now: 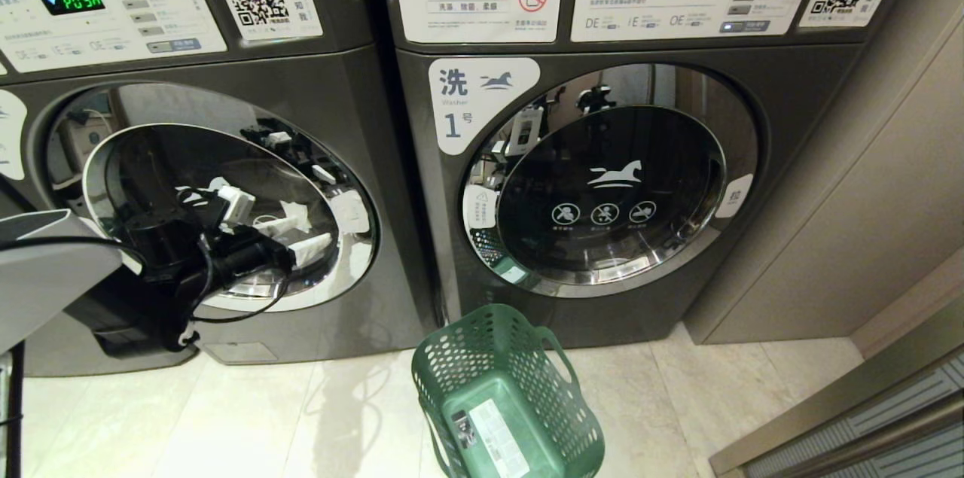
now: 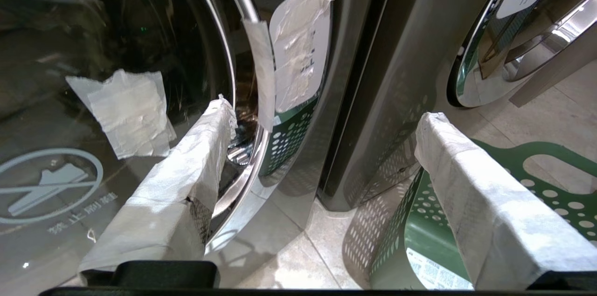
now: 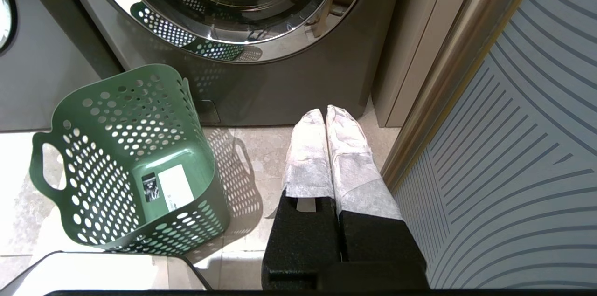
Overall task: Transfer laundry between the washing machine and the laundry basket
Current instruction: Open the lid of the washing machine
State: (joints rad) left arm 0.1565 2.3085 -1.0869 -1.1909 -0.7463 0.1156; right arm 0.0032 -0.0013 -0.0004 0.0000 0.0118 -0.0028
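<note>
Plainly, the green laundry basket (image 1: 508, 395) stands on the pale tiled floor (image 1: 301, 418) before the right washing machine (image 1: 617, 162), its walls perforated with round holes, a white label on its bottom, no laundry inside. The left gripper (image 2: 322, 147), fingers spread wide and holding nothing, hangs at the left washing machine's door (image 1: 218, 199). The right gripper (image 3: 325, 121), fingers pressed together, hangs beside the basket.

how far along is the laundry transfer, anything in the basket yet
Nothing looks done yet: the green laundry basket on the floor holds only a label, no clothes. In hand: the left gripper is open at the right edge of the left washer door, where a taped tab sits; both doors look shut. The right gripper is shut, parked over the floor. Left: opening a door and moving the laundry.
</note>
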